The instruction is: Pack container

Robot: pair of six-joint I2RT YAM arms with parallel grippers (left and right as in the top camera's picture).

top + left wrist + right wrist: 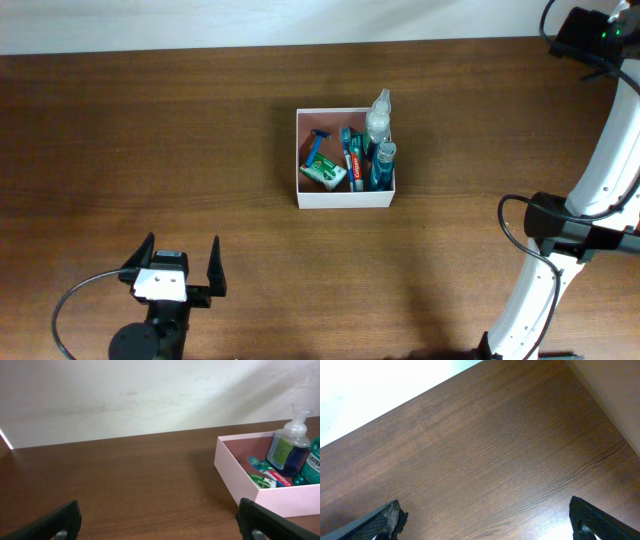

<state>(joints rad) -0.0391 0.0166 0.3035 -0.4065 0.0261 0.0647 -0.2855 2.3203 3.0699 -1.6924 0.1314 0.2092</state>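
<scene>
The container (345, 197) is a square white-walled box at the middle of the table, and it also shows in the left wrist view (235, 472). Inside stand a clear pump bottle (378, 117) and a blue bottle (382, 165). Beside them lie a toothpaste tube (355, 165), a green pack (323, 173) and a blue razor (318, 143). My left gripper (183, 247) is open and empty near the front left, well away from the container (160, 522). My right gripper (487, 517) is open and empty over bare wood.
The right arm (600, 170) runs up the table's right side to the far right corner. A pale wall borders the table's far edge (300, 45). The table is dark brown wood.
</scene>
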